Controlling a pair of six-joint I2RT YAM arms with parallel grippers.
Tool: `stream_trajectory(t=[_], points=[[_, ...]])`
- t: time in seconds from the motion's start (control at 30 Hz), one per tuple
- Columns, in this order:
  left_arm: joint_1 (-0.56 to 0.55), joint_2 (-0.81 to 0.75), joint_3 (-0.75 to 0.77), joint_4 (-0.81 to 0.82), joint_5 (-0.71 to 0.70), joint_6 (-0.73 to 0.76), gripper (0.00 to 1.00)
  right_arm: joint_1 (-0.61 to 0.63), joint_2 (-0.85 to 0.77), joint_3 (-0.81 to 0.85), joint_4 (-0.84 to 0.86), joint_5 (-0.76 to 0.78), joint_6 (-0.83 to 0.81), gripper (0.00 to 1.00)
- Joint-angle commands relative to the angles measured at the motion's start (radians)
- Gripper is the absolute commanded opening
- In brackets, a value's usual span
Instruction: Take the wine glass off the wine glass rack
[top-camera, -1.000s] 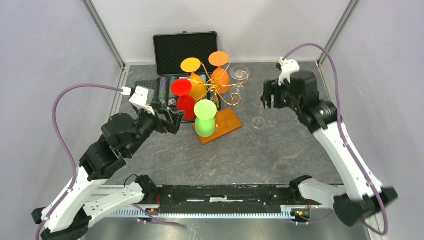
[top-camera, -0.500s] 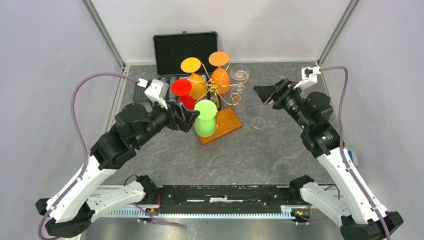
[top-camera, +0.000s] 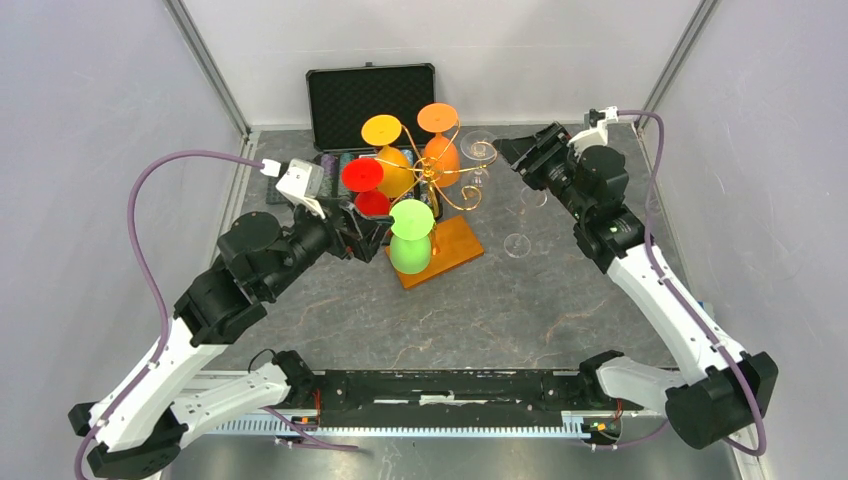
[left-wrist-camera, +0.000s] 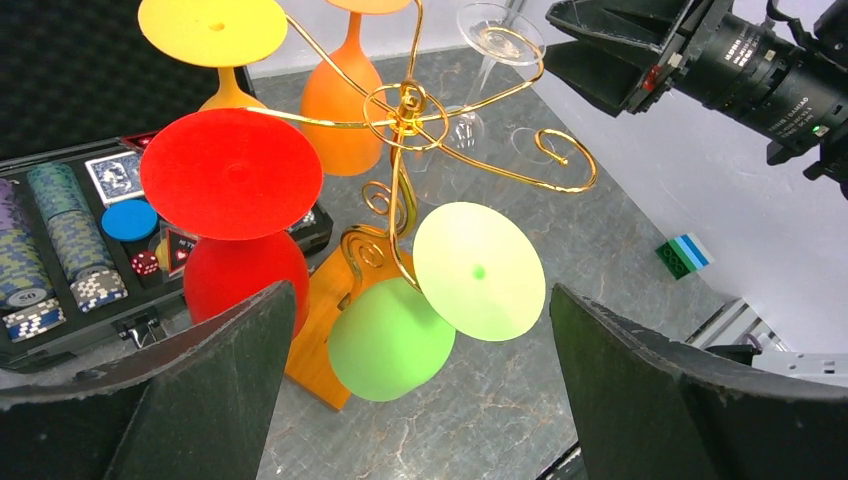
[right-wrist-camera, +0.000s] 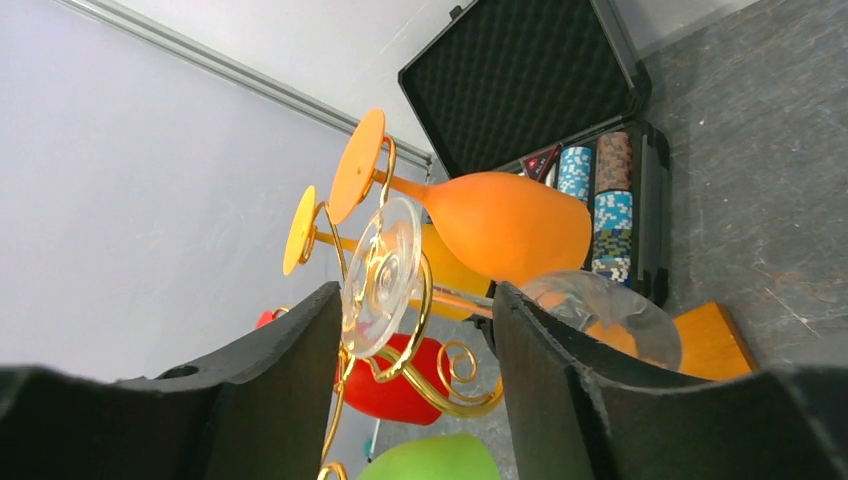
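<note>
My right hand (right-wrist-camera: 415, 300) stands partly open, its black fingers (right-wrist-camera: 290, 380) flanking the round foot of the clear wine glass (right-wrist-camera: 378, 270) with no grip on it that I can see. The glass hangs bowl-down from a curled arm of the golden wire rack (top-camera: 447, 183) at the back of the grey marbled bench (top-camera: 500, 310). My left hand (left-wrist-camera: 420, 295) is spread wide and empty before the red glass (left-wrist-camera: 232, 180) and green glass (left-wrist-camera: 392, 338), and both wrist cameras show poker chips (left-wrist-camera: 60, 225) in the black case (top-camera: 372, 100).

wine glass rack (left-wrist-camera: 409, 98) gold | wine glass (right-wrist-camera: 383, 270) clear | other glasses (left-wrist-camera: 230, 175) red, yellow, orange, green | case (top-camera: 370, 100) black
</note>
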Motion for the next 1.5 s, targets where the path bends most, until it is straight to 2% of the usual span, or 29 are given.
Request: stream_trajectory(t=[0.0, 0.2, 0.47, 0.63, 0.73, 0.9, 1.2, 1.4, 1.47], points=[[-0.002, -0.019, -0.013, 0.050, -0.030, 0.035, 1.00, 0.000, 0.027, 0.050, 0.143, 0.001, 0.052, 0.59], [-0.002, -0.029, -0.020, 0.050, -0.035, 0.042, 1.00, 0.001, 0.084, 0.072, 0.171, -0.029, 0.078, 0.44], [-0.003, -0.033, -0.032, 0.048, -0.039, 0.044, 1.00, 0.005, 0.109, 0.067, 0.200, -0.069, 0.106, 0.30], [-0.002, -0.034, -0.035, 0.043, -0.044, 0.046, 1.00, 0.009, 0.121, 0.076, 0.191, -0.089, 0.105, 0.30], [-0.003, -0.035, -0.035, 0.042, -0.045, 0.048, 1.00, 0.013, 0.134, 0.097, 0.167, -0.104, 0.097, 0.33], [-0.002, -0.035, -0.036, 0.042, -0.044, 0.050, 1.00, 0.027, 0.143, 0.119, 0.145, -0.101, 0.085, 0.34], [-0.003, -0.044, -0.043, 0.039, -0.044, 0.048, 1.00, 0.037, 0.140, 0.135, 0.111, -0.104, 0.082, 0.17], [-0.003, -0.046, -0.044, 0.039, -0.047, 0.048, 1.00, 0.039, 0.142, 0.147, 0.064, -0.110, 0.064, 0.20], [-0.003, -0.047, -0.044, 0.039, -0.046, 0.048, 1.00, 0.040, 0.140, 0.148, 0.059, -0.108, 0.062, 0.16]])
